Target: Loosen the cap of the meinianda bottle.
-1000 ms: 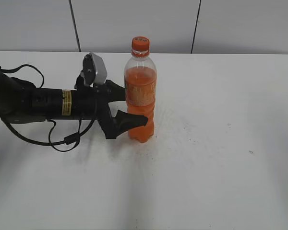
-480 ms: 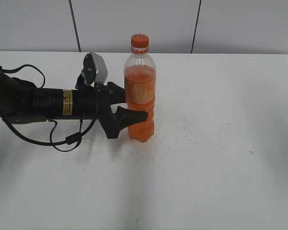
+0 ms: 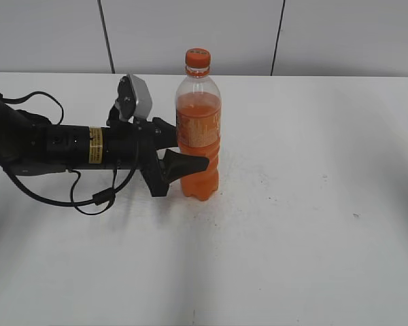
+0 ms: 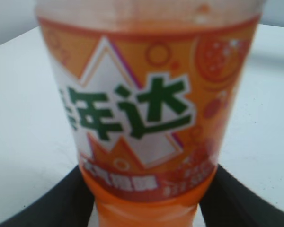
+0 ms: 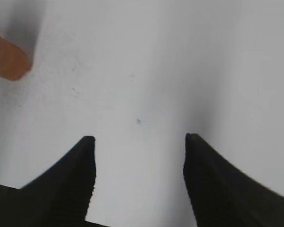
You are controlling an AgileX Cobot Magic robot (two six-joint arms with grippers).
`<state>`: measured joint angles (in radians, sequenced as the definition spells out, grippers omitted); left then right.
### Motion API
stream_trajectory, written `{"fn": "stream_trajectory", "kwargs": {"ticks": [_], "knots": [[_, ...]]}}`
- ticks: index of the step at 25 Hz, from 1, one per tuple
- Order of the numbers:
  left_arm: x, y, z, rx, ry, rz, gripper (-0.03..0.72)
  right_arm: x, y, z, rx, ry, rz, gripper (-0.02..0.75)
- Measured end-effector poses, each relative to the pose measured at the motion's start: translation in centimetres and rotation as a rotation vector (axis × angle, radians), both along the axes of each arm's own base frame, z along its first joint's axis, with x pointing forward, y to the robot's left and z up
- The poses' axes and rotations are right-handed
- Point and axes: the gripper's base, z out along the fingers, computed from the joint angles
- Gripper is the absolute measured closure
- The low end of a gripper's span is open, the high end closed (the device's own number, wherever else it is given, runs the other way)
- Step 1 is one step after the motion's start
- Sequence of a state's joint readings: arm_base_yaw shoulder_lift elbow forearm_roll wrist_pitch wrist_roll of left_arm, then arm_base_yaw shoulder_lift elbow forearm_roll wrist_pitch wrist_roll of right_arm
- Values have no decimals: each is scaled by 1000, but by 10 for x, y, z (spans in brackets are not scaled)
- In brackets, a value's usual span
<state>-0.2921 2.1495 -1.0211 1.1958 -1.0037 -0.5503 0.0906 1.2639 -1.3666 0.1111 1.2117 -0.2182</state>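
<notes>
My left claw (image 3: 190, 161) pinches the meinianda bottle (image 3: 198, 129) at its waist, while my right claw (image 5: 138, 163), spread over bare bench (image 5: 180, 61), has yet to reach the cap (image 3: 198, 59) above.

A white counter (image 3: 306, 224) fills most of the exterior view, its surface marked by faint dark specks and scuffs. Behind it stands a pale grey panelled wall (image 3: 190, 34), divided by thin dark vertical seams.
</notes>
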Motion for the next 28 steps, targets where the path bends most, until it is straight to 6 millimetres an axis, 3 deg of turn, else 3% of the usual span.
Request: {"fn": "stream_trajectory", "kwargs": {"ticks": [6, 19, 28], "knots": [[0, 0, 0, 1, -1, -5, 284, 40, 35, 3, 30, 10, 122, 297], [0, 0, 0, 1, -1, -5, 284, 85, 158, -8, 13, 2, 422, 297], [-1, 0, 0, 2, -1, -8, 284, 107, 198, -28, 31, 31, 442, 299]]}}
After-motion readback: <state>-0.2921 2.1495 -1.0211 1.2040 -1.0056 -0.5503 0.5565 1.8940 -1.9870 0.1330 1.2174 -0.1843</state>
